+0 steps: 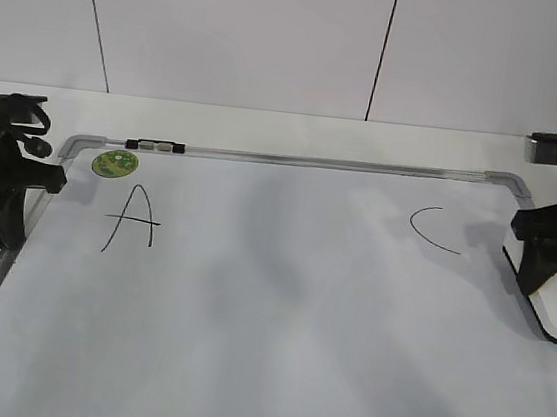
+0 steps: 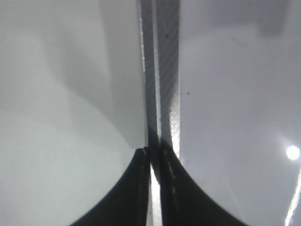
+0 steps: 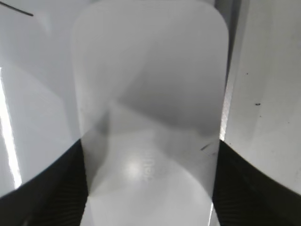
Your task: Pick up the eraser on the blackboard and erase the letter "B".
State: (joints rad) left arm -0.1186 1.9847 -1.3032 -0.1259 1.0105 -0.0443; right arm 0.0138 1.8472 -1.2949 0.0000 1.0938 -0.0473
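Observation:
The eraser (image 3: 150,94), a flat white rounded block with a thin black base, sits between the jaws of my right gripper (image 3: 149,188), which is shut on its two long sides. In the exterior view the eraser (image 1: 556,301) is low over the blackboard (image 1: 277,309) at its right edge, under the right gripper (image 1: 544,261). A black "A" (image 1: 133,216) is at the board's left and a curved "C" (image 1: 429,229) at its right. No letter "B" shows between them. My left gripper (image 2: 153,153) is shut and empty over the board's left frame (image 2: 162,70).
A round green magnet (image 1: 115,162) lies at the board's far left corner. A small black-and-white clip (image 1: 160,145) sits on the far frame rail. The left arm (image 1: 0,177) stands at the board's left edge. A white wall lies behind.

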